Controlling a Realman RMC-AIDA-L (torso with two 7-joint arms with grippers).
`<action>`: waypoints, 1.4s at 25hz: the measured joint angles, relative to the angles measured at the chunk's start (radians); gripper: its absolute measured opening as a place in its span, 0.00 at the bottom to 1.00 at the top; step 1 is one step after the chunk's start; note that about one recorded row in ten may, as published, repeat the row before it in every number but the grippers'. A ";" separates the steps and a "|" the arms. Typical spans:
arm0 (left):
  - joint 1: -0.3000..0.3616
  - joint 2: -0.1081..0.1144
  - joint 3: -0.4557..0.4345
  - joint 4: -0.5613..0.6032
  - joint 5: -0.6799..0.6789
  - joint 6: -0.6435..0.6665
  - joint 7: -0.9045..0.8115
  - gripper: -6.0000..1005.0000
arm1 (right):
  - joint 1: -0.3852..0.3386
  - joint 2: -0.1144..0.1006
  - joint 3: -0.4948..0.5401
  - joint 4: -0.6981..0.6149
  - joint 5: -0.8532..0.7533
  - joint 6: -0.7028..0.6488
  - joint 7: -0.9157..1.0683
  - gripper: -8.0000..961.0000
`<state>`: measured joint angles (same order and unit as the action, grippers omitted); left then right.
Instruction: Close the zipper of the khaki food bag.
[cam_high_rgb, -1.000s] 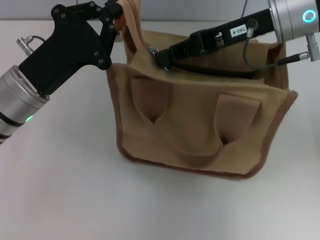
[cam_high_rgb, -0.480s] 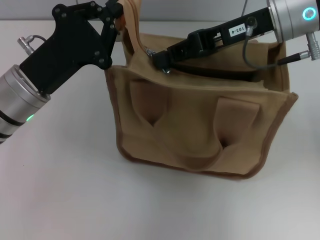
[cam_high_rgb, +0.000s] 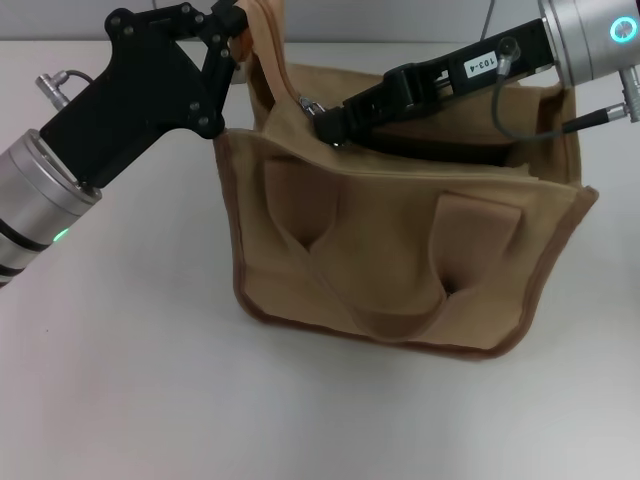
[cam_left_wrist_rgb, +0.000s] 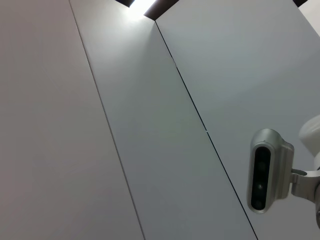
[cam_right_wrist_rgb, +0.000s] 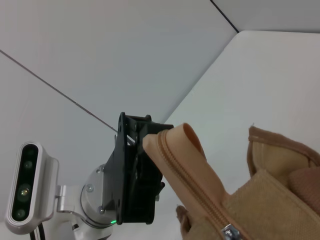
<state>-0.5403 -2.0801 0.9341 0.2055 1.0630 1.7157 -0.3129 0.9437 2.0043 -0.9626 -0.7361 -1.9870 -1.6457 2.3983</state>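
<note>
We see the khaki food bag (cam_high_rgb: 400, 250) mid-table. Our left gripper (cam_high_rgb: 232, 30) at eleven o'clock pinches the zipper (cam_right_wrist_rgb: 192, 192) tape's tail taut. Our right gripper (cam_high_rgb: 325, 122) clamps the slider (cam_high_rgb: 310, 103); we judge it should pull straight along the tape away from that anchored end.

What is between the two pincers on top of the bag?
In the head view, the closed end of the zipper runs from the left pincer, which pinches its tail, to the right pincer at the slider.

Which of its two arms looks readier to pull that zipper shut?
The right. Its gripper sits at the zipper's silver slider atop the khaki food bag, while the left gripper clamps the bag's end tab, bracing it.
</note>
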 joint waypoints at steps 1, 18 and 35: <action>0.000 0.000 0.000 0.000 0.000 -0.002 0.000 0.01 | -0.001 0.000 0.000 -0.001 -0.002 0.001 0.000 0.08; -0.001 0.000 -0.008 -0.007 -0.001 -0.006 0.005 0.01 | -0.052 0.005 0.010 -0.102 -0.003 -0.023 0.004 0.01; 0.012 0.000 -0.011 -0.008 -0.052 -0.060 0.011 0.01 | -0.122 0.005 0.044 -0.215 -0.001 -0.095 0.029 0.02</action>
<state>-0.5280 -2.0801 0.9234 0.1977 1.0114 1.6554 -0.3021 0.8212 2.0094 -0.9191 -0.9506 -1.9878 -1.7411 2.4272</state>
